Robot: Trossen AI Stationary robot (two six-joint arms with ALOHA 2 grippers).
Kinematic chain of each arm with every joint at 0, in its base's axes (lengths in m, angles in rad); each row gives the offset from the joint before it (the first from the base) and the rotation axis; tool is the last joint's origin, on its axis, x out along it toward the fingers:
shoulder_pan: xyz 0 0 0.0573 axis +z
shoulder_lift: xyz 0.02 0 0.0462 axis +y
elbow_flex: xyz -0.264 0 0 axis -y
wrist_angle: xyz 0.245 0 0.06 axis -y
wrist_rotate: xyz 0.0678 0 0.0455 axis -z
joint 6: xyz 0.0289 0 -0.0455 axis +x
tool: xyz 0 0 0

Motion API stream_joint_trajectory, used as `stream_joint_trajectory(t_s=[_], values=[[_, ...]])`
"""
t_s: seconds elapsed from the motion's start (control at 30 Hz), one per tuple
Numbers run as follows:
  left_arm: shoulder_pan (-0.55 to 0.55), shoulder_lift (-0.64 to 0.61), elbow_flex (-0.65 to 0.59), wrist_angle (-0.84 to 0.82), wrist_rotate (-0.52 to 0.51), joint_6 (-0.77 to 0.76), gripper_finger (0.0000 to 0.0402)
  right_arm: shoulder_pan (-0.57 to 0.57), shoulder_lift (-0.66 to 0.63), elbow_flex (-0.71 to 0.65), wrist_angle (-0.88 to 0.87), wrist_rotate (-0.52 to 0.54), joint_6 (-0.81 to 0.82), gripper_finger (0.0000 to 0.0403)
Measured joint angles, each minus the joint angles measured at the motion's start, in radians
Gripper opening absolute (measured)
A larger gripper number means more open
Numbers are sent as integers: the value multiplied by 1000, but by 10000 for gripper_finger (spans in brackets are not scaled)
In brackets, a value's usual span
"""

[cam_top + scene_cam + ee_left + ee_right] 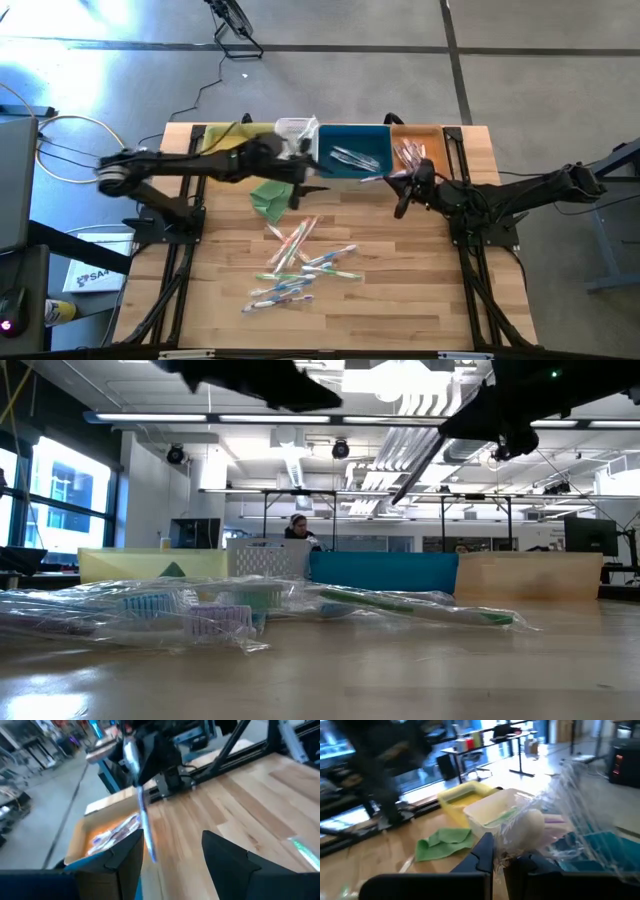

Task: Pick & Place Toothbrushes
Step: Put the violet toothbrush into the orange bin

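Observation:
Several wrapped toothbrushes [300, 265] lie in a loose pile on the wooden table's near middle and fill the foreground of the low view [230, 615]. More lie in the blue bin [350, 155] and the tan bin [412, 150]. My right gripper [400, 185] is shut on one wrapped toothbrush [376, 178] just in front of those two bins. My left gripper [308, 186] stands open with nothing between its fingers [122, 865], above the green cloth [270, 197] and facing the right gripper. My right gripper pinches the toothbrush's crinkled clear wrapper [507, 851] between its two fingers, at one end of the brush. The rest of the wrapper [535, 822] bulges out beyond the fingertips. The toothbrush [142, 817] slants down from the fingers toward the table's left, clear of the table.
A row of bins stands along the far edge: yellow [225, 135], white [295, 130], blue and tan. The folded green cloth lies in front of the white bin. Bare wood lies at the near right [430, 290]. A person shows far behind the table [298, 530].

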Motion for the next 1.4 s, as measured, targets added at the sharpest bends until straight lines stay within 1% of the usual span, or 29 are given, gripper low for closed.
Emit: stream_joint_trajectory(t_s=[0.1, 0.3, 0.5, 0.57, 0.63, 0.77, 0.9, 0.97, 1.03, 1.13, 1.2, 1.3, 1.4], values=[[0, -124, -119, 67, -8, -6, 195, 0, 1, 33, -52, 55, 47, 10], [0, -378, -310, 62, -9, -28, 195, 0, 22, 151, -182, 161, 90, 10], [0, -591, -433, 21, -10, -31, 195, -12, 96, 325, -447, 262, 181, 10], [0, -650, -460, 6, -10, -31, 195, -29, 129, 386, -554, 261, 248, 10], [0, -700, -475, -17, -10, -32, 195, -59, 163, 450, -681, 241, 330, 10], [0, -775, -489, -61, -11, -30, 195, -140, 217, 565, -950, 95, 479, 10], [0, -809, -504, -74, -11, -27, 195, -223, 248, 617, -1131, 35, 555, 10], [0, -813, -510, -79, -11, -23, 195, -272, 252, 619, -1191, -22, 588, 10], [0, -812, -516, -79, -12, -21, 195, -319, 252, 619, -1238, -54, 596, 10], [0, -810, -518, -86, -12, -20, 195, -386, 257, 619, -1263, -98, 590, 10], [0, -807, -518, -86, -12, -20, 195, -432, 259, 619, -1261, -136, 570, 10], [0, -807, -517, -87, -12, -20, 195, -494, 261, 617, -1257, -166, 554, 10], [0, -807, -517, -86, -12, -20, 195, -540, 276, 586, -1223, -211, 538, 10]])
